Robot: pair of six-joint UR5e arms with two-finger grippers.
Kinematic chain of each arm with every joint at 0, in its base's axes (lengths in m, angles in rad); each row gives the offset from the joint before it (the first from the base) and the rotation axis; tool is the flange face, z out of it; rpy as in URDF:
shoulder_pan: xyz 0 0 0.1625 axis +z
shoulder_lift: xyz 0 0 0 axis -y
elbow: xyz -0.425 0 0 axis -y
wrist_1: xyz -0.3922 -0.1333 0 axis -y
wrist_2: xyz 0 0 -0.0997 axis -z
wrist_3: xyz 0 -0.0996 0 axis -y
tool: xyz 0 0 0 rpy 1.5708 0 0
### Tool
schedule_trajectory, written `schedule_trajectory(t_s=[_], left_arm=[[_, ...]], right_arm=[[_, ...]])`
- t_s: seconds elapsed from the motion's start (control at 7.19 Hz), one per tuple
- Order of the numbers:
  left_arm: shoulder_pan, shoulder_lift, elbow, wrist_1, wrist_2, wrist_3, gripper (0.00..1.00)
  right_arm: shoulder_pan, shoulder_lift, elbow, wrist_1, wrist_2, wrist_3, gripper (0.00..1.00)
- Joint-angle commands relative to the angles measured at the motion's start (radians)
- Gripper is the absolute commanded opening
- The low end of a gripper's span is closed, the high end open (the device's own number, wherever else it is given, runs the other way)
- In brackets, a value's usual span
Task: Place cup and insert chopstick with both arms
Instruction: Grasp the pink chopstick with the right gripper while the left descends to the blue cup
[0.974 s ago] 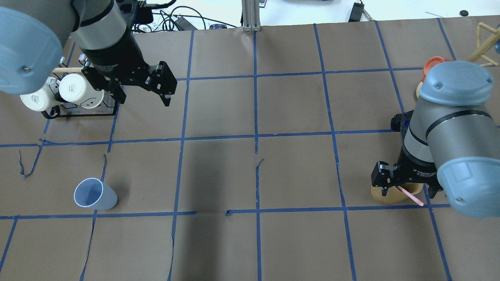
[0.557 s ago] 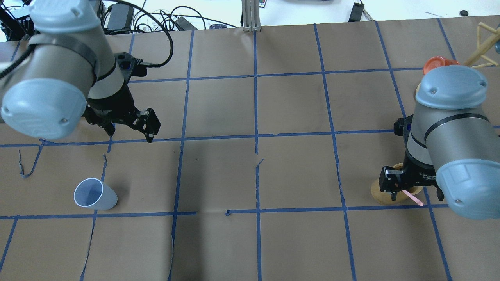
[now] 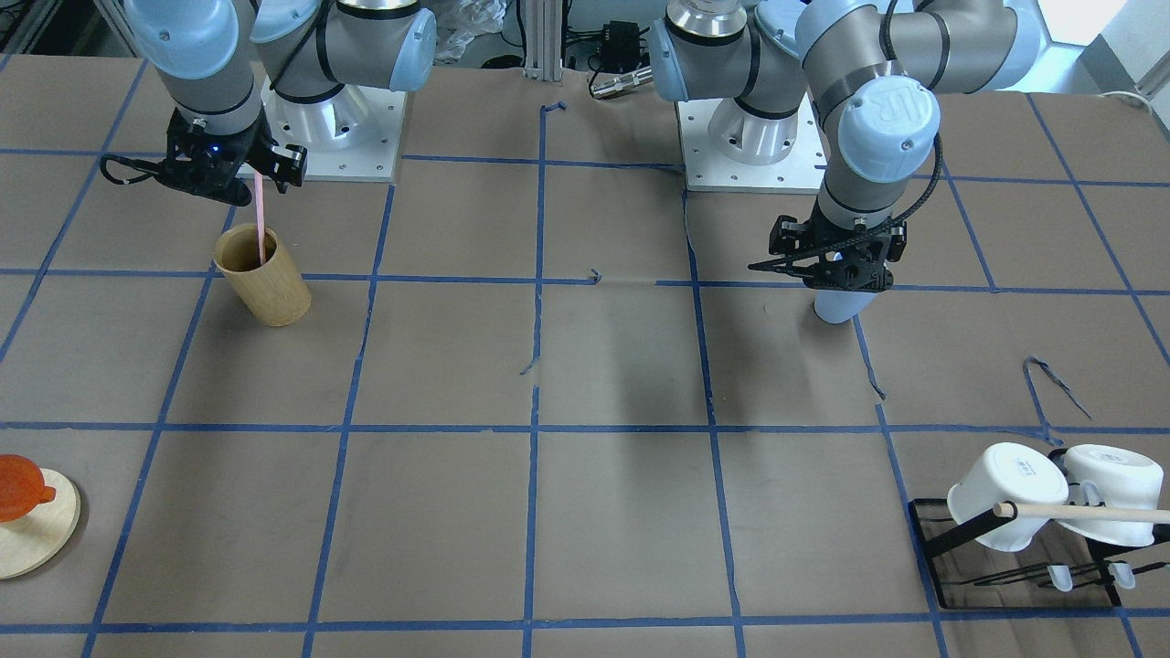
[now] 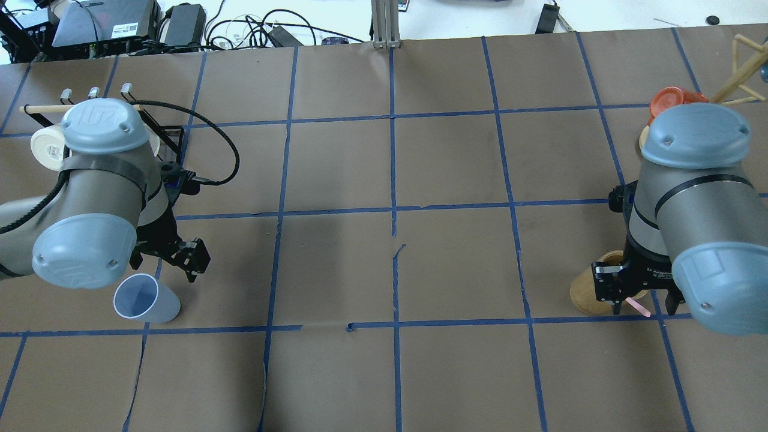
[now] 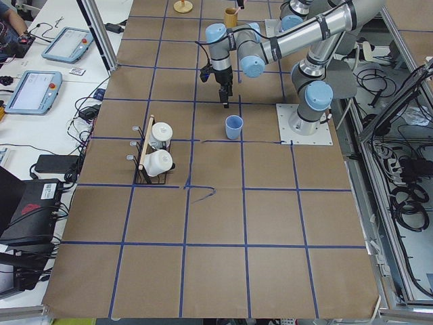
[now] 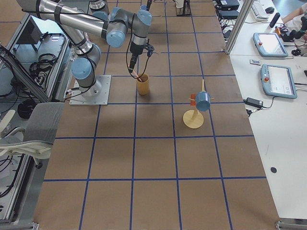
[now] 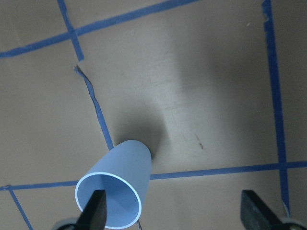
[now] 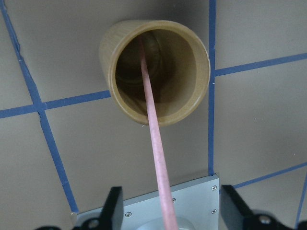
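Note:
The light blue cup [image 4: 146, 300] stands upright on the brown paper at the front left; it also shows in the front view [image 3: 839, 309] and the left wrist view [image 7: 120, 184]. My left gripper [image 4: 167, 263] is open and empty, just above and beside the cup; one fingertip [image 7: 93, 215] lies over its rim. The pink chopstick [image 3: 260, 215] leans in the tan bamboo cup [image 3: 267, 285], its top end rising between my right gripper's fingers. My right gripper [image 8: 172, 211] is wide open above the bamboo cup [image 8: 194, 62], with the chopstick [image 8: 156, 143] running up the middle.
A black rack with white mugs [image 3: 1033, 503] and a wooden rod [image 3: 1088, 514] stands at the far left. An orange object on a round wooden base [image 3: 27, 539] sits at the far right. Blue tape lines grid the table.
My left arm has swung from the mug rack toward me and come down next to the blue cup. My right gripper has dropped a little around the chopstick.

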Motion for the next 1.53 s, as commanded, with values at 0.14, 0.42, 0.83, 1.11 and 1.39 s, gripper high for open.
schedule_trajectory(t_s=[0.14, 0.42, 0.83, 1.11, 1.39], left_arm=[[0.109, 0.014, -0.106, 0.009, -0.028, 0.032, 0.92], [0.148, -0.009, -0.103, 0.038, -0.038, 0.062, 0.69], [0.146, -0.010, -0.100, 0.054, -0.095, 0.045, 0.00], [0.138, -0.004, -0.083, 0.099, -0.097, 0.038, 0.00], [0.090, -0.006, 0.044, 0.002, -0.167, -0.087, 0.00]], right_arm=[[-0.036, -0.003, -0.004, 0.046, 0.024, 0.002, 0.34], [-0.036, -0.001, -0.008, 0.038, 0.056, -0.001, 0.29], [-0.037, 0.008, -0.024, 0.042, 0.058, -0.004, 0.00], [-0.036, 0.007, -0.063, 0.049, 0.067, -0.004, 0.00], [-0.036, 0.010, -0.132, 0.079, 0.158, -0.009, 0.00]])
